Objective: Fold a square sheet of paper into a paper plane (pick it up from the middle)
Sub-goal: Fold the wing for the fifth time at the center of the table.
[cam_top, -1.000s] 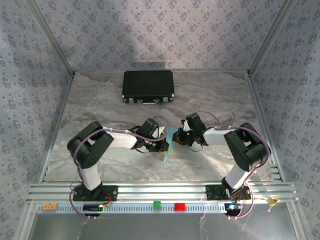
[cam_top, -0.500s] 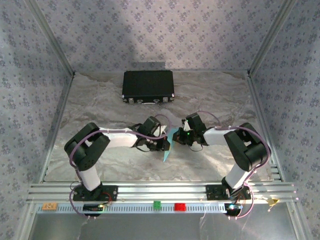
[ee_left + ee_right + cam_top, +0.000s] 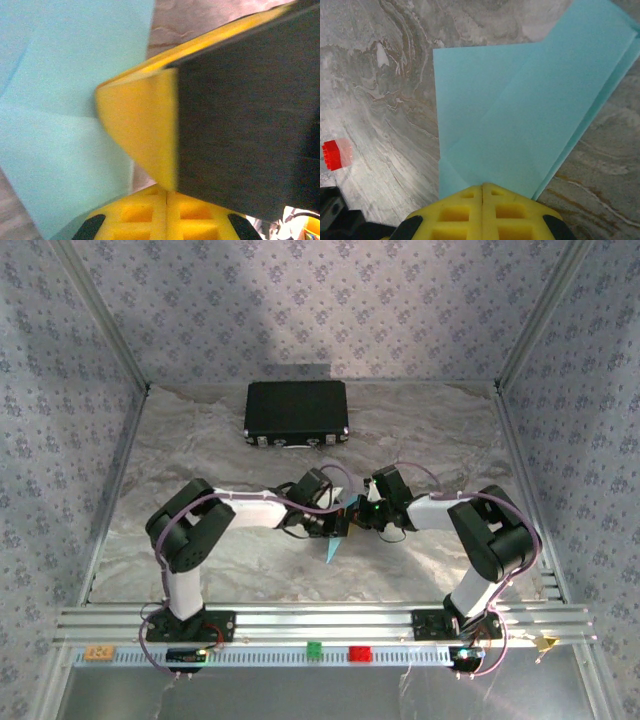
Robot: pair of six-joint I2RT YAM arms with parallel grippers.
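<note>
— Two grippers: how are they?
— The right gripper point(image 3: 483, 192) is pinched tight on the folded light-blue paper sheet point(image 3: 520, 115), mid-table; the left gripper point(image 3: 166, 200) is closed too, touching it, grip unclear
— Farther back?
— A black rectangular case point(image 3: 297, 412) by the wall point(image 3: 300, 300)

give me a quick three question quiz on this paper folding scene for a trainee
1. True or false: the right jaws are shut on the light-blue paper.
2. Where is the black case? A: at the far side of the table; B: on top of the paper; C: under the paper.
3. What colour is the small block at the left of the right wrist view?

Key: 1 true; 2 A; 3 red.
</note>
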